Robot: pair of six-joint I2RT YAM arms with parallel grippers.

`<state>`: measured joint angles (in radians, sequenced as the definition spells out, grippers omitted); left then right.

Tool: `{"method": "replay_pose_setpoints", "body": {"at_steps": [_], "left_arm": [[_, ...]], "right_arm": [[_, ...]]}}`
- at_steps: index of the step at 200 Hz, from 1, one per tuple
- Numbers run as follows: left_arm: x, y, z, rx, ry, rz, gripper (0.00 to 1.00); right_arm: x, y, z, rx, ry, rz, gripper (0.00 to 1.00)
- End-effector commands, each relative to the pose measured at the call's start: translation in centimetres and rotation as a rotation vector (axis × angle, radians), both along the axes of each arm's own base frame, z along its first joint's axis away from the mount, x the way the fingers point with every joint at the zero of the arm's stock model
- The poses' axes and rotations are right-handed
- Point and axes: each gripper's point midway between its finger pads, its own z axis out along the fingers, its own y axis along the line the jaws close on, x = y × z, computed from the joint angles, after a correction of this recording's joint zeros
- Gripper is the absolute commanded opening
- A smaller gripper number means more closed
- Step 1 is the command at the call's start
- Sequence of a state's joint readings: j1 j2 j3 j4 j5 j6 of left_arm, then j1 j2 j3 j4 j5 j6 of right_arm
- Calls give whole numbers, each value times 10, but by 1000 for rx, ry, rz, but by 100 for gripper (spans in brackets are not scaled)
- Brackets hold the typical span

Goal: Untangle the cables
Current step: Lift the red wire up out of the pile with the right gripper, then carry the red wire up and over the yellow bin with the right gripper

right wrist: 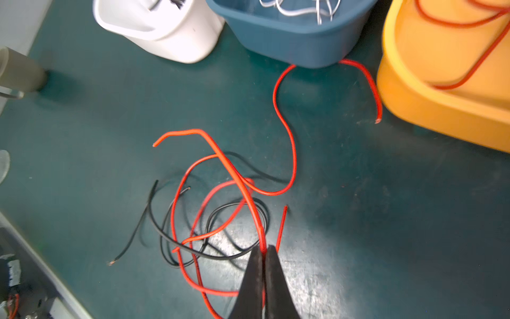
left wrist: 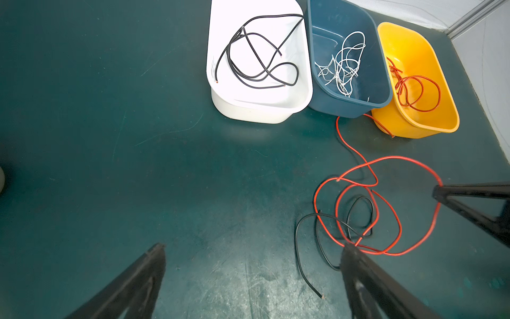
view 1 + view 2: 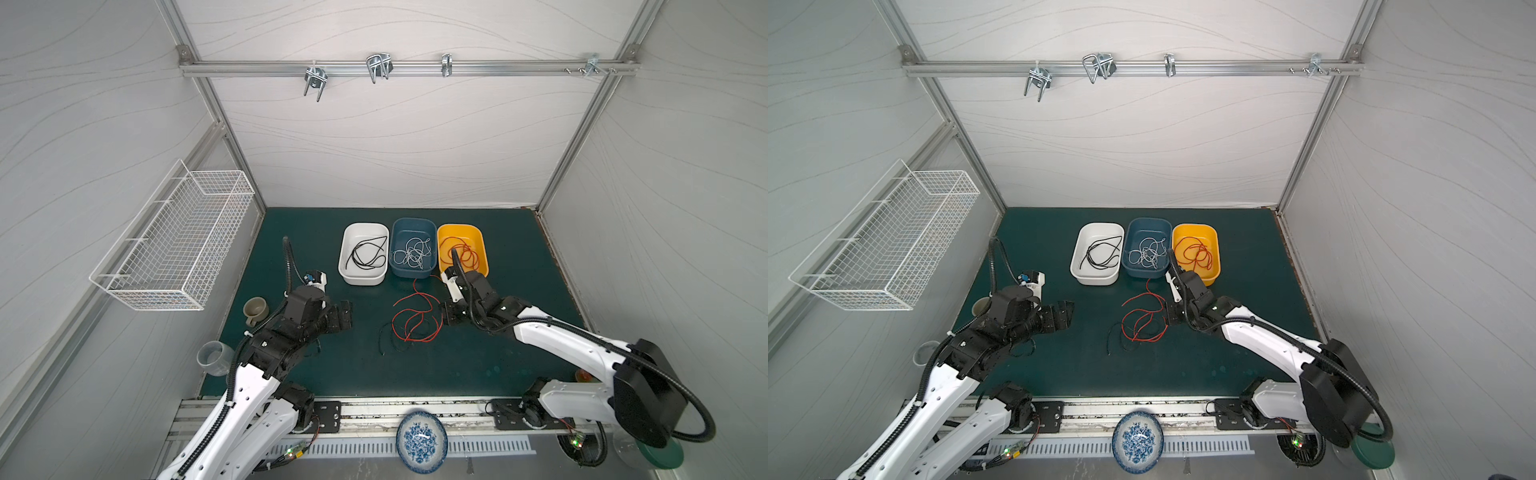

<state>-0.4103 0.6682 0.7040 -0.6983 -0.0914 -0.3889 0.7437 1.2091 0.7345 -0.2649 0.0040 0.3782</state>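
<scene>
In the middle of the table, in front of three tubs, my right claw is pressed together on one red cable at the edge of the loose tangle. My left claw hangs spread wide and empty just beside that heap. The trouble I foresee lies in the crossings: black strands run over and under the red loops, so a quick lift would likely drag them up too and cinch the knot tighter. A second red strand curves against the foot of the blue tub; caught in the pull, it could snag there or shove the tub. The wire is thin and might also slide out of my pinch. By my count there are two claws, three tubs, and in the heap what looks like two red and at least two black, though the overlaps leave me unsure. The white tub holds black cables, seemingly two. The blue one holds a clump of white cables I cannot count, and the yellow tub holds coiled red cables, number also unclear.
</scene>
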Motion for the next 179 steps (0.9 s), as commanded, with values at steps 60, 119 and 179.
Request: {"method": "replay_pose_setpoints", "body": {"at_steps": [60,119,179], "left_arm": [[5,-7,11,-20,-52,-26,100],[4,-8,11,-22,-50,-33,100],[4,-11,10,-28,-44,-48,100]], "right_arm": [[1,-17,101,41,-199,-2,0],[-3,-20,170,110,-304,9,0],[-12,-19,238,209,-391,43,0]]}}
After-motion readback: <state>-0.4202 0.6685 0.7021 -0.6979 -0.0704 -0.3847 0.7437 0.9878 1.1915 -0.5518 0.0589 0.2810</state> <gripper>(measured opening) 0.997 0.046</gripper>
